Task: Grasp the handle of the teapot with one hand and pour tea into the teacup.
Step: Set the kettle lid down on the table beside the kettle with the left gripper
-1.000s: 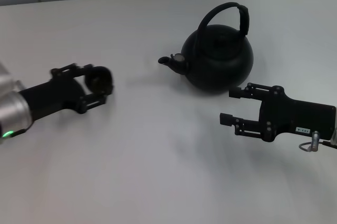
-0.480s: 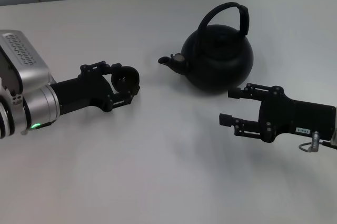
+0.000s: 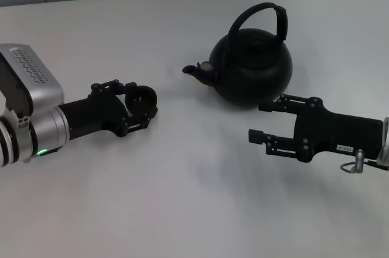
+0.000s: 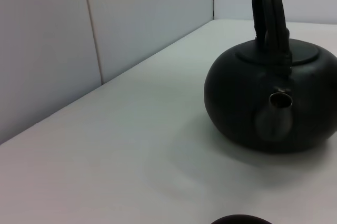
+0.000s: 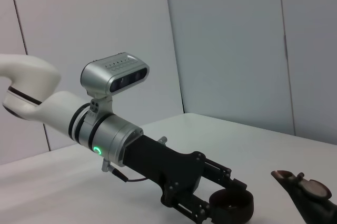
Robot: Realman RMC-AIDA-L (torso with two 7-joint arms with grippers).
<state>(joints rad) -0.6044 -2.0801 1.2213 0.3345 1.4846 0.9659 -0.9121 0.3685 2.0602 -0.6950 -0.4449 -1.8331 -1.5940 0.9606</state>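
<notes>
Left gripper (image 3: 141, 105): reaches in from the left edge of the white table (image 3: 182, 197) on a silver and black arm with a green light near the wrist; jaws closed around the teacup (image 3: 141, 98), a small dark handleless bowl held at the fingertips, mouth tilted toward the viewer in the head view; whether the cup touches the table cannot be told; the right wrist view shows the same gripper (image 5: 224, 205) clasping the cup's (image 5: 231, 206) dark rim from both sides. Teacup position: left of the table's centre, near the teapot's spout (image 3: 193, 71) yet apart from it. Teapot (image 3: 252, 70): large round matte-black pot standing upright on the table, right of centre and toward the far edge; short spout pointing left toward the cup; small lid knob; the left wrist view shows the pot (image 4: 271, 100) spout-on, with the cup's rim (image 4: 240, 219) just visible at that picture's lower border. Handle (image 3: 261, 18): tall black arched hoop standing upright over the lid, thicker sleeve on its right side; nothing touches it. Right gripper (image 3: 263, 120): enters from the right edge, low over the table, just in front of the teapot's body on the near side; jaws spread wide and holding nothing, fingers pointing left
</notes>
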